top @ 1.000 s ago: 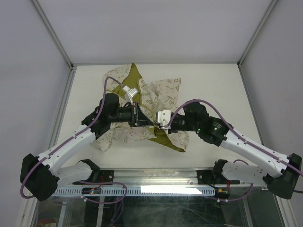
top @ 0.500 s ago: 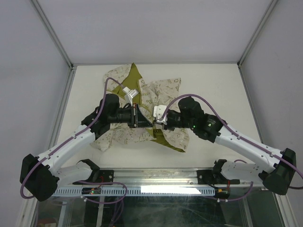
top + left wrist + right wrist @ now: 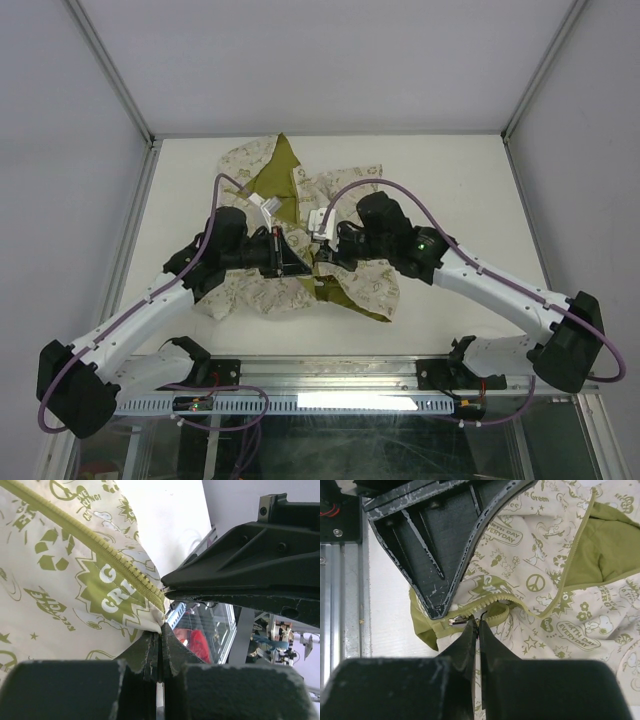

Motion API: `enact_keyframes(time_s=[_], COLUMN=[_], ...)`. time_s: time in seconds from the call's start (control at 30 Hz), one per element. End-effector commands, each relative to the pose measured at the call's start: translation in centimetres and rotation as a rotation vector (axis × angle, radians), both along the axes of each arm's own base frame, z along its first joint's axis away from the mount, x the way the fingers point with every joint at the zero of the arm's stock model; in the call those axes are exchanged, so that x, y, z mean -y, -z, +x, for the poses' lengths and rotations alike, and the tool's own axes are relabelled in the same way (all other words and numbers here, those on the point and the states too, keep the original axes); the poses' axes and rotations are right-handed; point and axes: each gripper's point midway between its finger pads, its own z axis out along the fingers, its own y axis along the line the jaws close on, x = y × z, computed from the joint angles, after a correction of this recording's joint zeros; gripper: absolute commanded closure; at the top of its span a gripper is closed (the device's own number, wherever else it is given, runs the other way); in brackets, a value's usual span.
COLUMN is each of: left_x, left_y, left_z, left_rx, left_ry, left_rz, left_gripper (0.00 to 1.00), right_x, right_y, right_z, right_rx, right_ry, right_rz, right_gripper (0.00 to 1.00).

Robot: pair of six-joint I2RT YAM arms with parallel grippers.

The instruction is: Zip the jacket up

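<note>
Noted the jacket (image 3: 350, 195) lay central on the worktop (image 3: 450, 190), zipper (image 3: 100, 547) running far from its near end, where my left end effector (image 3: 159, 635) pinched the fabric and my right end effector (image 3: 479, 630), pressed together, sat just beside the slider (image 3: 456, 622), hold unclear.

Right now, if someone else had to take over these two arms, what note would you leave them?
Left gripper: shut on the jacket at the bottom end of the zipper.
Right gripper: shut beside the slider; whether it holds it is unclear.
Jacket lies open on the table, green lining showing.
Done: nothing zipped yet. Left: draw the slider up.
</note>
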Motion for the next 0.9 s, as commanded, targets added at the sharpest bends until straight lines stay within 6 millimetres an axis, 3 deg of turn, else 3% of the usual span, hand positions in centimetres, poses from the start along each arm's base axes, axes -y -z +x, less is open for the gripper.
enact_keyframes(time_s=[0.0,0.07,0.13,0.23,0.33,0.67,0.87], left_x=[-0.9,-1.4,-1.8,-2.7,-3.3,-5.6,-7.0], left_y=[0.2,0.3,-0.2,-0.7,-1.1,-5.4,-3.1], left_z=[-2.5,-1.6,-0.9,0.6,1.0,0.8,1.1], left_rx=[-0.056,-0.065,-0.054,-0.066,-0.131,-0.241,-0.253], left_ry=[0.043,-0.033,-0.092,-0.239,-0.349,-0.597,-0.673], left_rz=[0.032,0.070,0.072,0.077,0.038,-0.217,-0.153], left_gripper=[1.00,0.92,0.90,0.69,0.59,0.52,0.46], right_x=[0.8,0.3,-0.2,-0.8,-1.5,-4.8,-5.9], right_y=[-2.8,-3.0,-3.4,-3.7,-3.7,-4.3,-4.4], right_z=[4.4,3.6,2.9,1.9,1.0,-0.5,-0.4], right_rx=[0.071,0.009,-0.035,-0.089,-0.147,-0.329,-0.366], right_ry=[0.161,0.136,0.113,0.090,0.074,0.118,0.129], right_rz=[0.027,0.026,0.053,0.092,0.107,0.134,0.139], right_gripper=[1.00,1.00,1.00,1.00,1.00,1.00,1.00])
